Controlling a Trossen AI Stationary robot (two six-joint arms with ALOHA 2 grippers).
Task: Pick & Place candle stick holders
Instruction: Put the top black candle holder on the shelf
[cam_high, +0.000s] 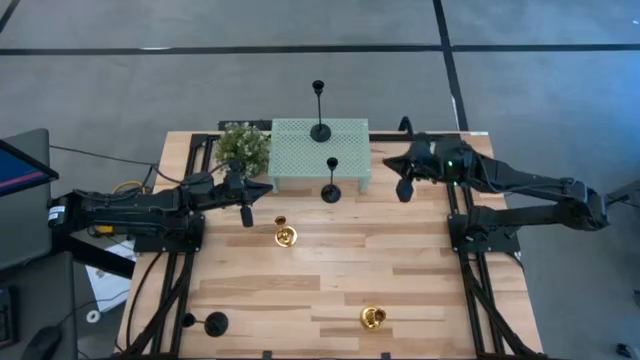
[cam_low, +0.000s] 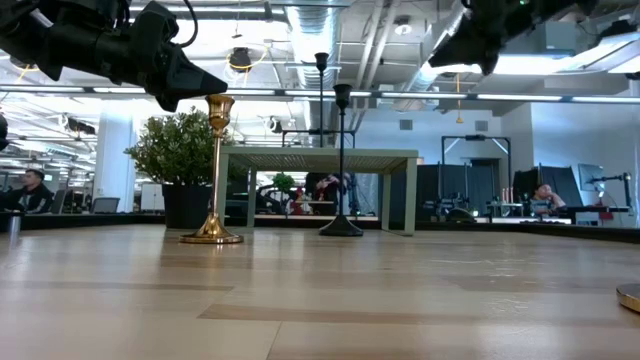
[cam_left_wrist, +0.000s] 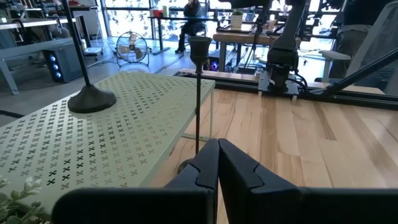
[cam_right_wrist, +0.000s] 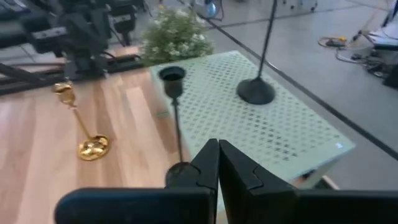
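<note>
A black holder (cam_high: 214, 323) stands at the table's near left corner; the left gripper (cam_high: 246, 213) hangs above the wood beside the potted plant (cam_high: 243, 146), fingers pressed together, empty; a gold holder (cam_high: 284, 234) stands just right of it; one black holder (cam_high: 319, 128) stands on the green perforated stand (cam_high: 350, 160), another (cam_high: 331, 191) on the wood at its front edge; a second gold holder (cam_high: 373, 317) appears upright near the front; the right gripper (cam_high: 404, 189) hovers right of the stand, closed, empty.
</note>
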